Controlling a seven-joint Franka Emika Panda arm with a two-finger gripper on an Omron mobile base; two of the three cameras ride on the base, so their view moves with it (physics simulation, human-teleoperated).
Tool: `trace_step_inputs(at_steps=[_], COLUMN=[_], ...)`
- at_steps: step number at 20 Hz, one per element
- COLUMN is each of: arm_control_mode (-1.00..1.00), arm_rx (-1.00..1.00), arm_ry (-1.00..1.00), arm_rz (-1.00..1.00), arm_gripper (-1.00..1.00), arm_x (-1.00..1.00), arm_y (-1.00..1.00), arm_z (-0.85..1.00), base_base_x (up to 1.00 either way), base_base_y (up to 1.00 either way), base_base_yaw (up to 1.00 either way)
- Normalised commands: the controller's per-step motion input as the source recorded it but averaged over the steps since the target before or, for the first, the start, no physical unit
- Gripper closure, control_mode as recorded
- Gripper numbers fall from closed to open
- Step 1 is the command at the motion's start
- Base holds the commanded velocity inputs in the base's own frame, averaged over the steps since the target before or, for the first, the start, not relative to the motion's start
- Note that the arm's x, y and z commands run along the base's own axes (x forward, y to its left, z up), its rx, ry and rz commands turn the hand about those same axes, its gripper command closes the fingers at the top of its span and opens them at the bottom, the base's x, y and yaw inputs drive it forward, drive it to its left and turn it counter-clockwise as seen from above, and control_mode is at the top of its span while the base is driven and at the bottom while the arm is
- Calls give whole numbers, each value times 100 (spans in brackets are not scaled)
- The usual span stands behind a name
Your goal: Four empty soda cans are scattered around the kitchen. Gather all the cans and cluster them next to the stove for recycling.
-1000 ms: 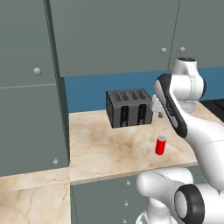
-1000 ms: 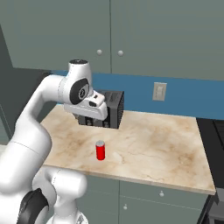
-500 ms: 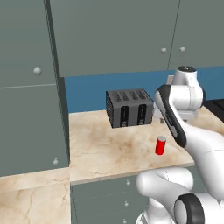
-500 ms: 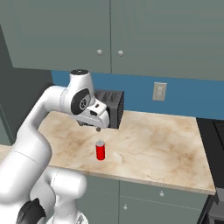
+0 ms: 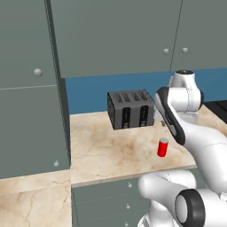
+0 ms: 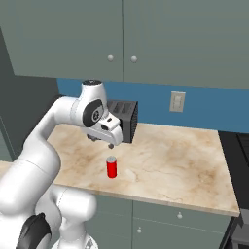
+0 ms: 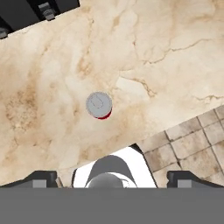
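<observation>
One red soda can point(image 5: 162, 147) with a silvery top stands upright on the beige marble counter, in front of the toaster and near the counter's front edge; the right base view shows the can point(image 6: 112, 167) too. My gripper point(image 6: 110, 142) hangs a short way above the can, pointing down, its jaws open and empty. In the hand view the can's round top point(image 7: 99, 105) lies just above centre, between and ahead of the two spread fingertips point(image 7: 42, 176). A black corner of the stove point(image 6: 239, 146) shows at the counter's right end.
A black toaster point(image 5: 131, 109) stands at the back of the counter point(image 6: 180, 160) against the blue wall, close behind the hand. Grey-green cabinets hang overhead, and a tall cabinet point(image 5: 31, 97) closes off the left. A wall outlet point(image 6: 177, 101) is right of the toaster. Brown floor tiles point(image 7: 192, 144) show past the counter's front edge.
The arm has swung forward from the toaster, bringing the hand over the red can and slightly lower. The can and toaster have not moved. The jaws stay open.
</observation>
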Motion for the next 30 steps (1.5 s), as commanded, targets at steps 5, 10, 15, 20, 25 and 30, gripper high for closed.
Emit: trace_step_inputs(at_steps=[5,10,15,20,25,30], arm_control_mode=[-100,-100,-100,-100,-100,-100], arm_rx=[0,0,0,0,0,0], arm_ry=[0,0,-3,-5,-7,-6], arm_rz=[-9,-6,-3,-3,-4,-2], arm_gripper=[-100,-100,-100,-100,-100,-100], arm_x=[14,7,4,6,9,12], arm_y=[-1,-2,0,0,0,0], arm_z=[-20,-21,-22,-17,-14,-14], base_base_x=[0,0,0,0,0,0], base_base_y=[0,0,0,0,0,0], base_base_yaw=[0,0,0,0,0,0])
